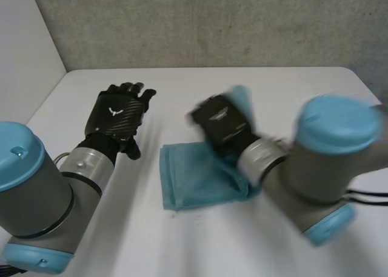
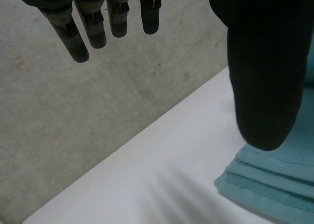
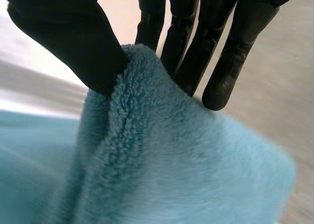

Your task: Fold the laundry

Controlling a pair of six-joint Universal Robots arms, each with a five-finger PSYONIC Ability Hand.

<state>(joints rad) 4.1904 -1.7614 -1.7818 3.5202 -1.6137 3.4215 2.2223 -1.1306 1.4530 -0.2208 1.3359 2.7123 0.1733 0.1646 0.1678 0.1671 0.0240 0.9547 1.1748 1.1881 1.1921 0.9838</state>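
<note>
A light-blue fleece cloth (image 1: 194, 177) lies partly folded in the middle of the white table (image 1: 273, 89). My right hand (image 1: 219, 122) is raised over its far right part and pinches a fold of the cloth (image 3: 162, 155) between thumb (image 3: 73, 42) and fingers (image 3: 216, 47), lifting that part off the table. My left hand (image 1: 118, 116) hovers to the left of the cloth, apart from it, fingers (image 2: 83, 33) straight and holding nothing. In the left wrist view the cloth's layered folded edge (image 2: 265, 185) lies beside the thumb (image 2: 265, 82).
A grey wall (image 1: 212, 22) stands behind the table's far edge. A white wall (image 1: 24, 53) runs along the left side. Bare table lies left of the cloth and in front of it.
</note>
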